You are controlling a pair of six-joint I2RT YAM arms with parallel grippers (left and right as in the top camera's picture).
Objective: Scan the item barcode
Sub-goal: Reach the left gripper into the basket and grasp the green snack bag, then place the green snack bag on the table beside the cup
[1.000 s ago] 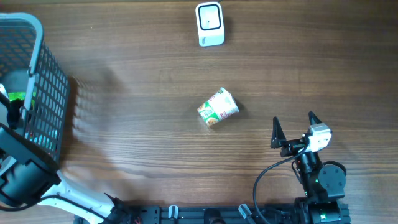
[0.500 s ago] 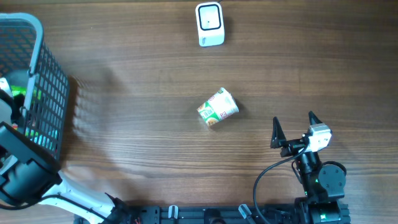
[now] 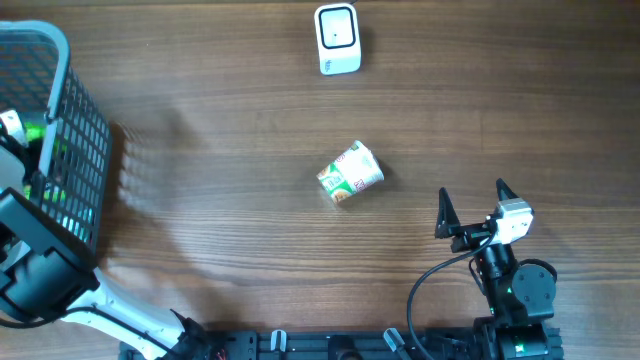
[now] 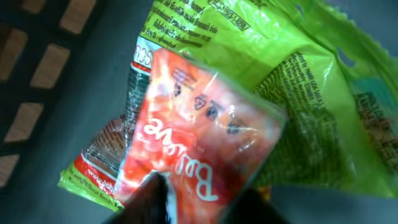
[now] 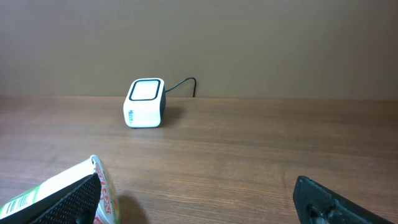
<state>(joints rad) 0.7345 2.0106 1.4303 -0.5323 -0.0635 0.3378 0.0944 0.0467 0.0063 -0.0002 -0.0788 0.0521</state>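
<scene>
"On the wooden table (image 3: 220,90), overhead view: what's there, & how many?"

"3 things. 1 white scanner (image 3: 337,38) at top ctr. 1 printed cup (image 3: 351,173) on its side near the ctr, well apart from the scanner. 1 grey mesh basket (image 3: 85,130) at the far left edge."

"Robot arms?"

"2. The right gripper (image 3: 471,190) sits low right, near the cup but not touching it. Its jaws are spread wide w/ nothing btwn them. Its wrist cam looks across the table: the cup is partly behind the finger on the view's left side, and the scanner is farther back w/ 1 dark cable (image 5: 183,84) behind it."

"And the left arm?"

"Down inside the basket. Its wrist cam shows the left gripper (image 4: 199,202) at the bottom edge: 2 dark blurred fingertips, 1 each side of the lower end of 1 red packet (image 4: 199,130) w/ white lettering."

"Gripping it?"

"Can't tell. The jaws look narrow around the packet, but contact isn't clear."

"Anything else in the basket?"

"1 crumpled green packet (image 4: 311,93) w/ small print, lying under the red packet. Whether more lie beneath it, can't tell."
</scene>
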